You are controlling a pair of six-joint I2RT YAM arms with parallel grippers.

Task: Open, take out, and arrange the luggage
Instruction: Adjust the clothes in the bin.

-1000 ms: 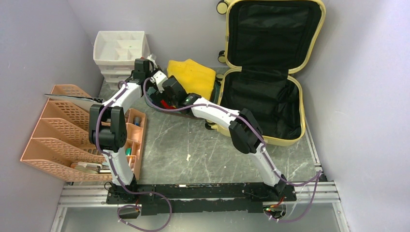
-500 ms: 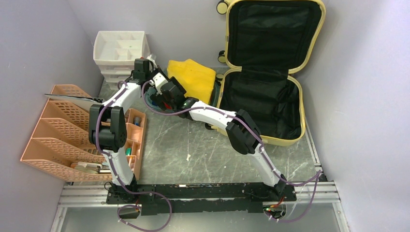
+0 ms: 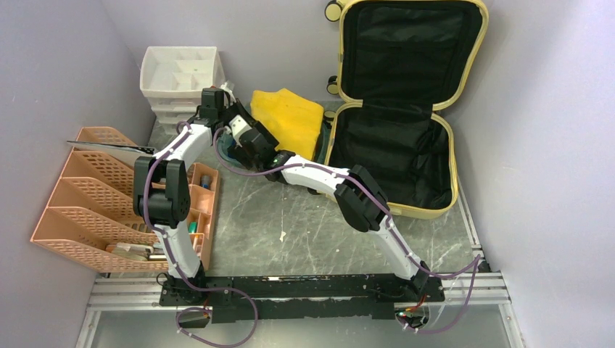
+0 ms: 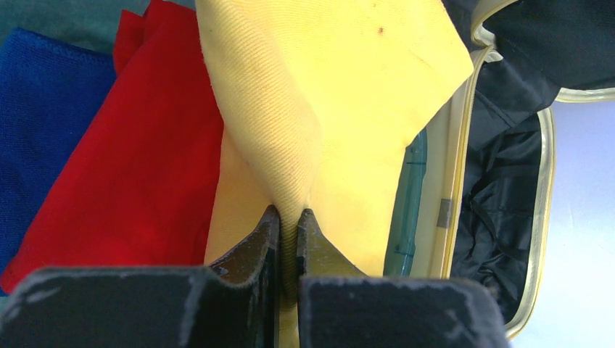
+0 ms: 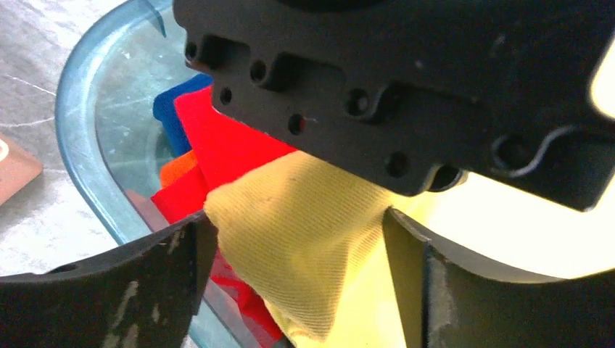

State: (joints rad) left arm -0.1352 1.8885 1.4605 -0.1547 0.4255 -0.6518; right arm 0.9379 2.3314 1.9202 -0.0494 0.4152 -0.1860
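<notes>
The luggage (image 3: 395, 145) lies open at the far right of the table (image 3: 290, 217), its lid leaning up against the back wall and its black lining showing. Just beside its left edge, a yellow cloth (image 3: 290, 116) is lifted over a teal tray (image 5: 87, 181) that holds a red cloth (image 4: 138, 174) and a blue cloth (image 4: 43, 123). The left gripper (image 4: 289, 232) is clamped on a fold of the yellow cloth. The right gripper (image 5: 297, 228) has its jaws wide apart around another fold; whether they touch it is unclear.
</notes>
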